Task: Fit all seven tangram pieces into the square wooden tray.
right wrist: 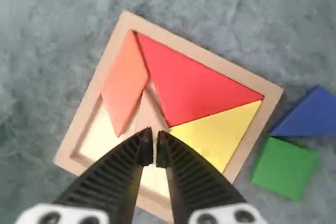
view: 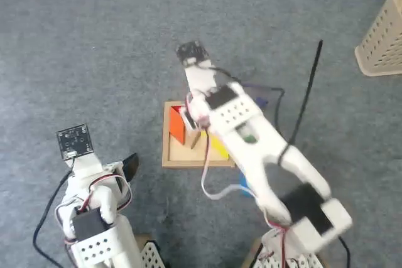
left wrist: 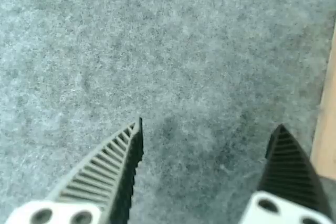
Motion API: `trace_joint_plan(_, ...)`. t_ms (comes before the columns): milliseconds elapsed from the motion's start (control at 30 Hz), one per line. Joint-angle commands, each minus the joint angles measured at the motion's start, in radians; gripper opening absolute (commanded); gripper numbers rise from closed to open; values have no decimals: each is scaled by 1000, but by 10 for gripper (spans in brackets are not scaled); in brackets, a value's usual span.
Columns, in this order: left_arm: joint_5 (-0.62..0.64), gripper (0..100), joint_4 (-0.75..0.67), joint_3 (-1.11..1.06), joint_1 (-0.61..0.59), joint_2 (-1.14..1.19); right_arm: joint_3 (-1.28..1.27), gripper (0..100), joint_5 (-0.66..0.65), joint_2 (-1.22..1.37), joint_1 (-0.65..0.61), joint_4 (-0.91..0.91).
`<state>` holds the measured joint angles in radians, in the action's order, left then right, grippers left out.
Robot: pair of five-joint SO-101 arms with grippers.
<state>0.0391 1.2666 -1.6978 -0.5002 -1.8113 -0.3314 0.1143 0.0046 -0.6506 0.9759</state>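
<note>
Right gripper over tray, fingers together (nudging, probably).
Left gripper parked over carpet, fingers apart, keeping clear.

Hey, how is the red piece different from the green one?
The red piece is a large triangle; the green piece is a smaller square. The red piece lies inside the tray, against the yellow piece; the green piece lies outside it on the carpet, near the blue piece. Both lie flat.
</note>
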Motion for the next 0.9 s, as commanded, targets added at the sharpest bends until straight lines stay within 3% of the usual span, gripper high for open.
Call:
trace_joint_plan(0,-2,354,-2,13,2,-12,-276,6,-97,-173,-1,-257)
trace_joint_plan(867,-2,354,-2,13,2,-12,-178,7,-121,45,-28,-314)
